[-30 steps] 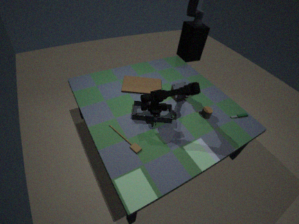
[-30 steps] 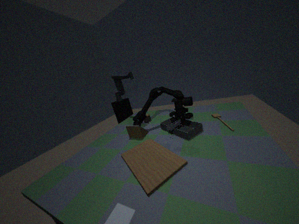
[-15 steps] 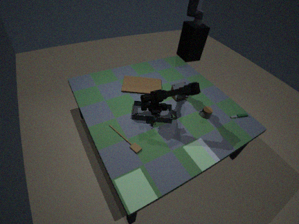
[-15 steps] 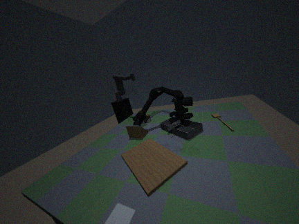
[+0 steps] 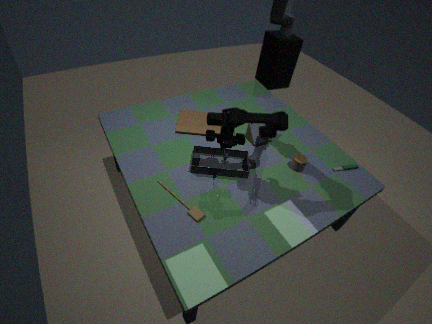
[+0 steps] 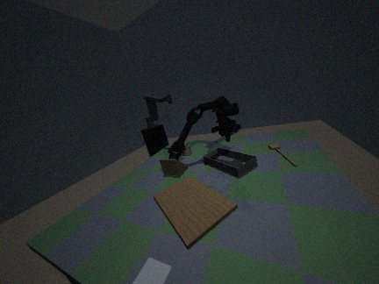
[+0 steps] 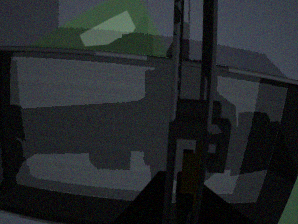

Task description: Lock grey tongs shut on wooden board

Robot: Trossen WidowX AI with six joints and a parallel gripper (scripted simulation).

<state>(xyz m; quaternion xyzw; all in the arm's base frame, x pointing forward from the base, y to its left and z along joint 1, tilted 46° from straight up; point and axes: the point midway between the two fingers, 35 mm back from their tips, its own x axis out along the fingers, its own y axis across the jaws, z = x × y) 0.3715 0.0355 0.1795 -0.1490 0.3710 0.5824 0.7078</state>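
Note:
My gripper [image 5: 225, 144] [image 6: 228, 138] [image 7: 172, 181] is shut on the grey tongs and stands above the roasting tin. The tongs [image 7: 209, 50] show in the wrist view as two long dark arms close together, with a brownish piece low between them. In the top and exterior views the tongs are too dark to make out, so I cannot tell which way their tips point or whether they are locked. The dark roasting tin [image 5: 220, 172] [image 6: 223, 169] stands on the table below. The wooden board [image 5: 191, 122] [image 6: 193, 210] lies flat beyond the tin and bears no tongs.
A wedge-shaped block [image 5: 256, 136] [image 6: 172, 168] stands between the arm base and the board. A wooden spatula [image 5: 196, 214] [image 6: 286, 156] lies beyond the tin's other side. A small round jar [image 5: 299, 163] and a green-handled tool [image 5: 349, 167] lie near the right edge.

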